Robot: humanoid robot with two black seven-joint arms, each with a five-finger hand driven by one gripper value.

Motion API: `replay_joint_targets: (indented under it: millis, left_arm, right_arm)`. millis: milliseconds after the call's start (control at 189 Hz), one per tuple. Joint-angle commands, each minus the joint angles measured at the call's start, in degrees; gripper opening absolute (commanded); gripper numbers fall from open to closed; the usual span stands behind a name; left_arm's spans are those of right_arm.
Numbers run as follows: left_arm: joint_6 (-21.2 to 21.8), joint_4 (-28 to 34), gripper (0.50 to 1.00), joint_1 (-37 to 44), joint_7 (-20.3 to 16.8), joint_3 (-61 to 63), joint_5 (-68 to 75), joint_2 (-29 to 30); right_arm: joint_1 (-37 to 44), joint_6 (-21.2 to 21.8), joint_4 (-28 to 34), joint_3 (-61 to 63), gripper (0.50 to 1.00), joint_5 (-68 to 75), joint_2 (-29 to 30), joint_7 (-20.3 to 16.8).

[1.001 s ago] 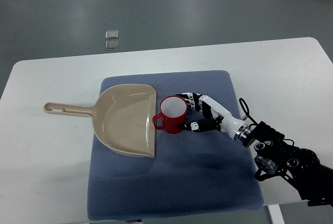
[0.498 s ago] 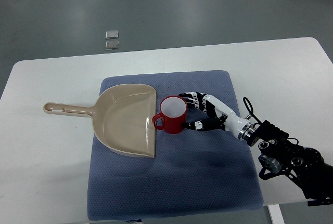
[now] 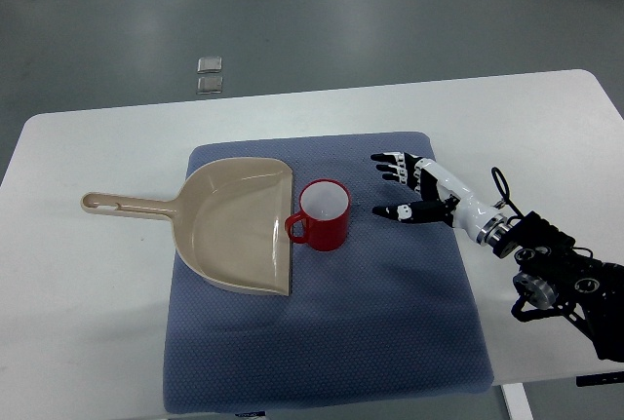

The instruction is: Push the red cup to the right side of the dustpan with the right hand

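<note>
resting upright beside beige plastic dustpan (image 3: 239, 220) on quilted mat (image 3: 390, 323): glossy red cup (image 3: 323, 215), right robot hand (image 3: 408, 187) released, fingers splayed

The right robot hand (image 3: 414, 189) has let go of the red cup (image 3: 324, 215). It has drawn back rightward, fingers spread, now apart from it.

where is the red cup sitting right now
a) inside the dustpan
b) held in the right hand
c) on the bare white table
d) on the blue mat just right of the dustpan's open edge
d: the red cup stands upright on the blue mat, beside the open edge of the dustpan, while the right hand is open, off to the cup's right with a clear gap between them.
</note>
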Motion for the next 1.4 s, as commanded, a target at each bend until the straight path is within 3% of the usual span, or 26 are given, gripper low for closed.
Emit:
replay_joint_targets:
  millis: [0,334,942,1392]
  left_arm:
    - [0.01,0.00,1.000,0.00,0.00,0.00,0.00,0.00]
    - [0.01,0.00,1.000,0.00,0.00,0.00,0.00,0.00]
    - [0.01,0.00,1.000,0.00,0.00,0.00,0.00,0.00]
    - [0.01,0.00,1.000,0.00,0.00,0.00,0.00,0.00]
  right_arm:
    - [1.08,-0.29,-1.03,0.13,0.911,3.79,-1.01,0.00]
    - [1.52,-3.54,-1.29,0.83,0.913,13.54,-2.42,0.00]
    - [0.11,-16.81,-0.59,3.82,0.913,20.66,0.39,0.00]
    - [-0.59,-17.43,-0.50,2.68,0.915,19.87,-0.05,0.00]
